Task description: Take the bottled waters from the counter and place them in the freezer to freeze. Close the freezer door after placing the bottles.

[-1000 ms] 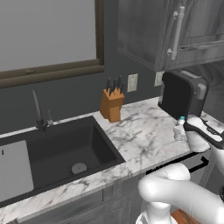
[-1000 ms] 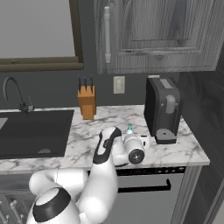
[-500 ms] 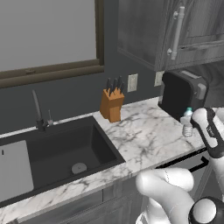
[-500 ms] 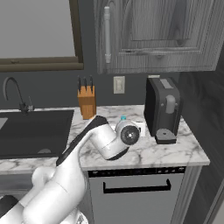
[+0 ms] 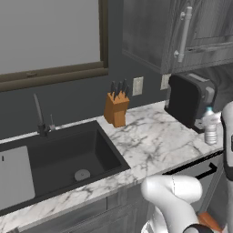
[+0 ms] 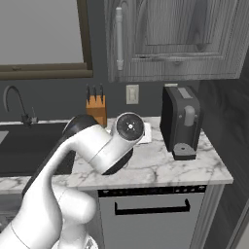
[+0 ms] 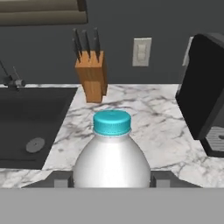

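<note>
In the hand view a bottled water [image 7: 111, 162], clear with a light-blue cap, stands upright between my fingertips [image 7: 61, 178]. My gripper [image 7: 111, 180] is shut on its body. From the left base view the same bottle [image 5: 210, 128] hangs at the right edge, in front of the black coffee machine, over the right end of the white marble counter [image 5: 150, 145]. My white arm [image 6: 97, 146] crosses the right base view and hides the bottle there. The freezer and its door are out of view.
A wooden knife block [image 5: 116, 109] stands against the back wall. The black coffee machine [image 5: 189, 100] sits at the counter's right end under grey wall cabinets [image 6: 165, 39]. The black sink [image 5: 63, 154] with its faucet lies to the left. A dishwasher front [image 6: 151, 214] is below.
The arm has swung up and to the right with the bottle in its grip. The bottle now sits farther right in the left base view. The kitchen itself has not shifted.
</note>
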